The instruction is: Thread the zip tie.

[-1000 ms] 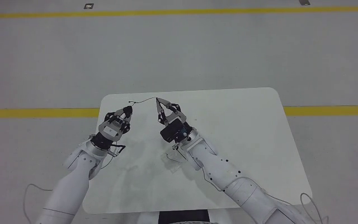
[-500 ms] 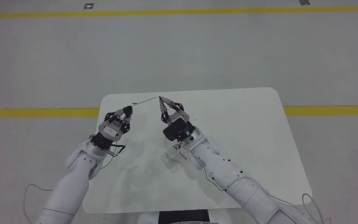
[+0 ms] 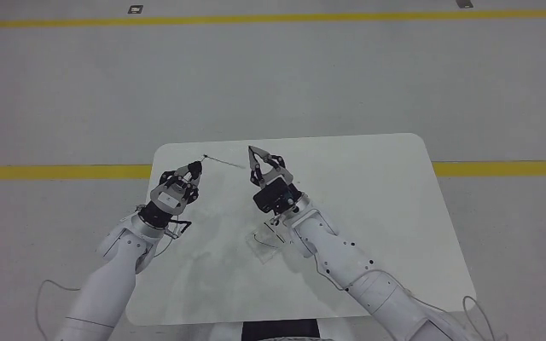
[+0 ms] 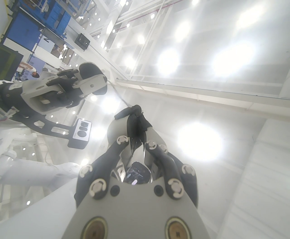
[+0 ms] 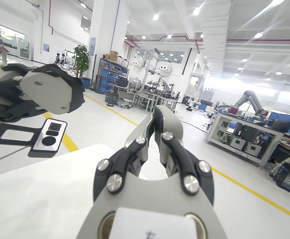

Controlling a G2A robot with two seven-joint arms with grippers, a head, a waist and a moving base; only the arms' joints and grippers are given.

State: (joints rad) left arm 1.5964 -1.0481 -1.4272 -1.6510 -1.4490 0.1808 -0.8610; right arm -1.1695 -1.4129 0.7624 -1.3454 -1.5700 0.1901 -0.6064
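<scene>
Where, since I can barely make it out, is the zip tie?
In the top view, the zip tie stretches over the table near its far edge, pinched in the left hand and reaching toward the right hand.

Floor (image 3: 341,77): pale grey, smooth, crossed by long yellow lines (image 3: 256,17).
Table (image 3: 384,196): white top, rounded corners.
Pillar (image 5: 104,34): white, square, with a potted plant (image 5: 80,54) near its foot.
Far side: shelving with blue bins (image 5: 112,73), framed workbenches (image 5: 244,135) loaded with equipment.
Ceiling (image 5: 181,18): white, with beams and ducts, lit by bright round lamps (image 5: 155,16).
</scene>
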